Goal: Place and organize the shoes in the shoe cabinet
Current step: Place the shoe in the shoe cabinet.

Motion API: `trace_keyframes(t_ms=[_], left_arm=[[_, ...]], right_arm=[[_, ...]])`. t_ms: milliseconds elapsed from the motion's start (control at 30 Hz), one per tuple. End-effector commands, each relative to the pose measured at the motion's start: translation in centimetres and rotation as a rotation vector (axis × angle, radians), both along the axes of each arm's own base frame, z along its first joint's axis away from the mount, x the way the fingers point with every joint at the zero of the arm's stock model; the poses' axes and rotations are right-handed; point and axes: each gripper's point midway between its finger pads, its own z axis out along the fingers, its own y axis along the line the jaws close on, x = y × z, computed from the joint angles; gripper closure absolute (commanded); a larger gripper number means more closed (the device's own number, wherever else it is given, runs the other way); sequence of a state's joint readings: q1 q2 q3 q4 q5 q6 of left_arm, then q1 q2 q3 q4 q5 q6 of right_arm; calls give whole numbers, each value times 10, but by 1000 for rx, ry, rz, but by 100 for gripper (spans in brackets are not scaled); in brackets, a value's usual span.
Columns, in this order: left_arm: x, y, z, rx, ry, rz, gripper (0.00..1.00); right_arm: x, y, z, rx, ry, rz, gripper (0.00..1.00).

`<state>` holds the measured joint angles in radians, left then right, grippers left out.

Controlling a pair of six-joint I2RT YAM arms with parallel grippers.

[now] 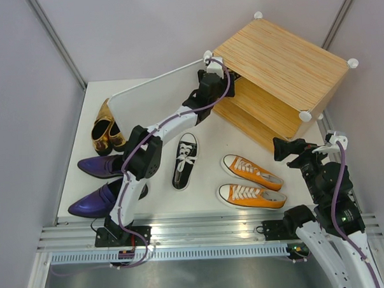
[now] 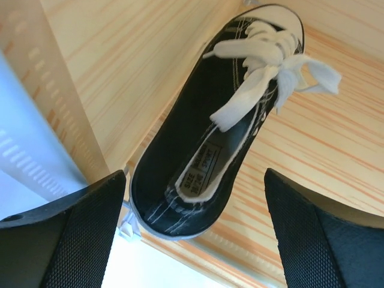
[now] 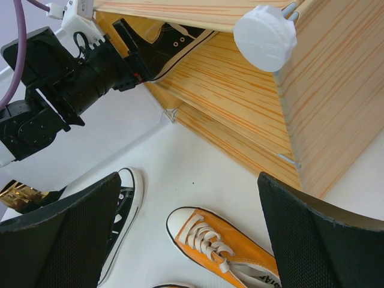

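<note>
One black canvas sneaker point(image 2: 204, 132) with white laces lies on the inner shelf of the wooden shoe cabinet point(image 1: 281, 60), toe pointing inward. My left gripper point(image 2: 195, 177) stands open just behind its heel, both fingers clear of it; from above, the left gripper point(image 1: 222, 71) reaches into the upper compartment. The other black sneaker point(image 1: 185, 160) lies on the table. Beside it are two orange sneakers point(image 1: 252, 172), the gold pumps point(image 1: 106, 128) and two purple loafers point(image 1: 98, 166). My right gripper point(image 1: 288, 147) hangs open and empty above the orange sneaker point(image 3: 222, 246).
The cabinet's white panel door point(image 1: 157, 82) stands swung open to the left, next to my left arm. A white corner knob point(image 3: 265, 36) juts out close to my right wrist. Grey walls close in the table; a metal rail point(image 1: 202, 229) runs along the near edge.
</note>
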<state>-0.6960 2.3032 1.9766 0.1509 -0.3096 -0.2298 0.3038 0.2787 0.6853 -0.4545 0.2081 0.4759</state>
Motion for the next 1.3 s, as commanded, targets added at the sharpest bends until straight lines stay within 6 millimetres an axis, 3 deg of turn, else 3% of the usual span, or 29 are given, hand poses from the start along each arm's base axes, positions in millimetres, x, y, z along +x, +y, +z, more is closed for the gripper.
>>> trace_keyframes(t_ms=[0, 200, 500, 700, 833, 933, 1100, 1267], left_arm=[[0, 10, 45, -106, -51, 11, 1], [-14, 9, 51, -125, -18, -33, 1], [-35, 25, 65, -125, -3, -36, 3], [-44, 34, 51, -92, 21, -30, 34], [-45, 35, 40, -73, 35, -30, 60], [-43, 34, 35, -62, 39, -32, 66], [-35, 31, 23, -26, 37, -27, 70], [-28, 25, 24, -22, 21, -35, 70]], right_arm=[[2, -2, 8, -2, -32, -11, 2], [1, -2, 10, 1, -39, -10, 2], [-1, -1, 8, 3, -41, -5, 2], [-2, -1, 9, 7, -45, -4, 2], [-2, -2, 8, 6, -42, -7, 2], [-2, -2, 8, 7, -45, -5, 2], [-1, -2, 7, 5, -42, -10, 2], [-1, -3, 8, 3, -42, -13, 2]])
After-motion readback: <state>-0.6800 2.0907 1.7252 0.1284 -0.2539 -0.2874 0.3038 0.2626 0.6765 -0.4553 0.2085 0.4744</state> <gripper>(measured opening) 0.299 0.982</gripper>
